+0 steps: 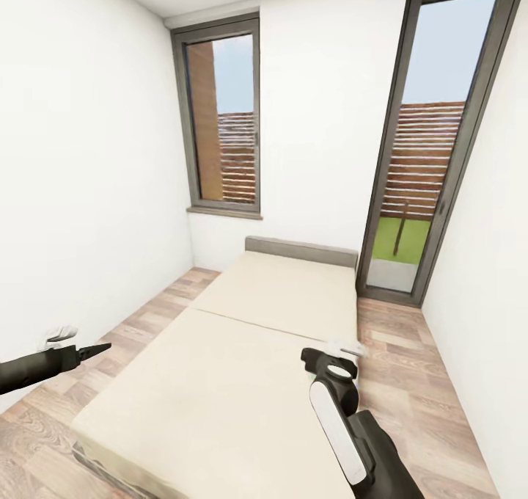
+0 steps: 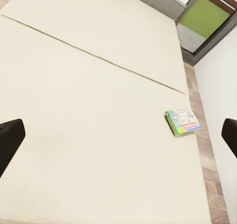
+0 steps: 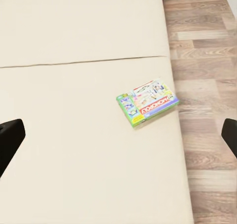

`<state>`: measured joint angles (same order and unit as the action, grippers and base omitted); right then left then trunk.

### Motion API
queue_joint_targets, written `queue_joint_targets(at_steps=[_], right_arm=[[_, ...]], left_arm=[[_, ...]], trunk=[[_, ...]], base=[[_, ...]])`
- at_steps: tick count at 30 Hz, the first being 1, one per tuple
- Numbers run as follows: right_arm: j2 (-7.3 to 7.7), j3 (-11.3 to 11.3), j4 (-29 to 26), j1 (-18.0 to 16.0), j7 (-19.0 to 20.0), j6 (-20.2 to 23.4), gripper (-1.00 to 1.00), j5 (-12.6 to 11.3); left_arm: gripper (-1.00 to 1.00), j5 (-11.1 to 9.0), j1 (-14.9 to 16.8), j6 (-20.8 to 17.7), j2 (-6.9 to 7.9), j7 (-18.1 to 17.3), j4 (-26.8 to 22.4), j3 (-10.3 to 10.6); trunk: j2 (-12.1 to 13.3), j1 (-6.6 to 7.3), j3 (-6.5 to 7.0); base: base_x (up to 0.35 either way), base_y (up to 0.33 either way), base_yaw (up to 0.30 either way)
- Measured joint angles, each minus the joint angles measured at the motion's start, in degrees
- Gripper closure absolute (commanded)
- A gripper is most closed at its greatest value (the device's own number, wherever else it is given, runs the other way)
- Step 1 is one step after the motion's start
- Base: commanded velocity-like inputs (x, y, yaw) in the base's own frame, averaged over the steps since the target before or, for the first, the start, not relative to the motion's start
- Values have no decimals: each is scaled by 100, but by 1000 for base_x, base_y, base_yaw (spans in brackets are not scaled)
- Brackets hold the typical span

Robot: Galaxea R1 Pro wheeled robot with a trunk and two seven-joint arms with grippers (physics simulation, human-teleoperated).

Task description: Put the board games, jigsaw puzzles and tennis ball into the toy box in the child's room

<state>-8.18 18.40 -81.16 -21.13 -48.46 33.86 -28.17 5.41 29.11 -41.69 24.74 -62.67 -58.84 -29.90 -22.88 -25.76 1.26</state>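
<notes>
Beige mattress of the bed (image 1: 220,381) ran across the head view, wood floor (image 1: 425,381) either side. Left end effector (image 1: 94,350) hung off the bed's left edge, fingers spread wide open. Right end effector (image 1: 339,350) sat over the bed's right edge, state unclear there. Left wrist view: green-edged board game (image 2: 183,122) lay flat by the mattress edge, fingertips (image 2: 10,137) spread wide, nothing held. Right wrist view: same board game (image 3: 147,102) flat near the floor-side edge, fingertips (image 3: 10,137) wide apart, released.

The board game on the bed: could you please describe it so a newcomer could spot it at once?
Find the large beige bed beside the wood floor. Near the mattress edge on that floor side lies the board game, a flat green-edged box with a busy white cover and red strip, the one colourful thing on the plain mattress.
</notes>
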Motion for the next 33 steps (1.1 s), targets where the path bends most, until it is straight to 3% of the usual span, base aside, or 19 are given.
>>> queue_joint_targets(at_steps=[10,21,33], right_arm=[[30,9,-8,28,104,-155,-100,3],[59,-28,-103,84,292,-204,-100,4],[0,60,-120,86,296,-199,-100,-1]], left_arm=[[-100,0,1,-1,0,3,0,26],[-100,-5,0,8,0,-11,-1,-14],[-100,-1,0,7,0,-6,-2,-4]], trunk=[[1,0,73],[-1,1,83],[1,0,87]], base=[[-1,-79,2],[0,-231,-1],[0,-26,47]])
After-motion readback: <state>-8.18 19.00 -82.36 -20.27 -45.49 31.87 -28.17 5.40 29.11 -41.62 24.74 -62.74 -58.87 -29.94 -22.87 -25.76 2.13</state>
